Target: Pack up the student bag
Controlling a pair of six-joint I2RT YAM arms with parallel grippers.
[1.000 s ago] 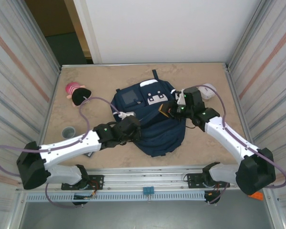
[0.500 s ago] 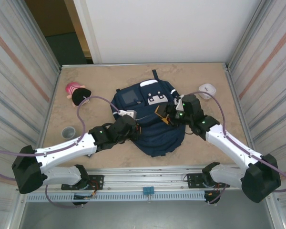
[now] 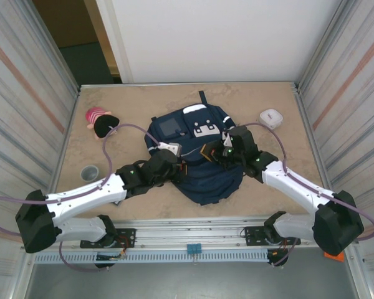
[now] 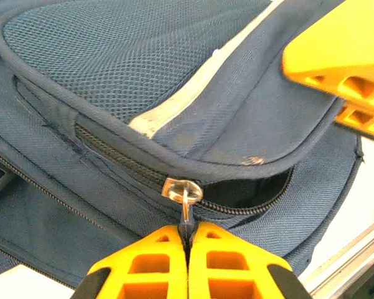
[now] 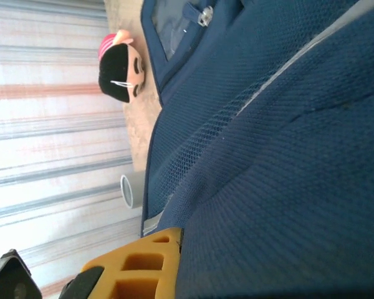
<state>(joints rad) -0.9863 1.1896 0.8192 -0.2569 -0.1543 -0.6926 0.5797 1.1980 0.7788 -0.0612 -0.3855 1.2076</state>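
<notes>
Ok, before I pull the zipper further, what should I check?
1. Left fingers shut on the zipper pull: ok.
2. Right fingers pinching the backpack fabric to brace it: ok.
3. Opening wide enough for packing: not ok, just a short gap.
4. Zipper track ahead free of snags: cannot tell.
5. Doll and cup inside: not ok, both lie on the table.
</notes>
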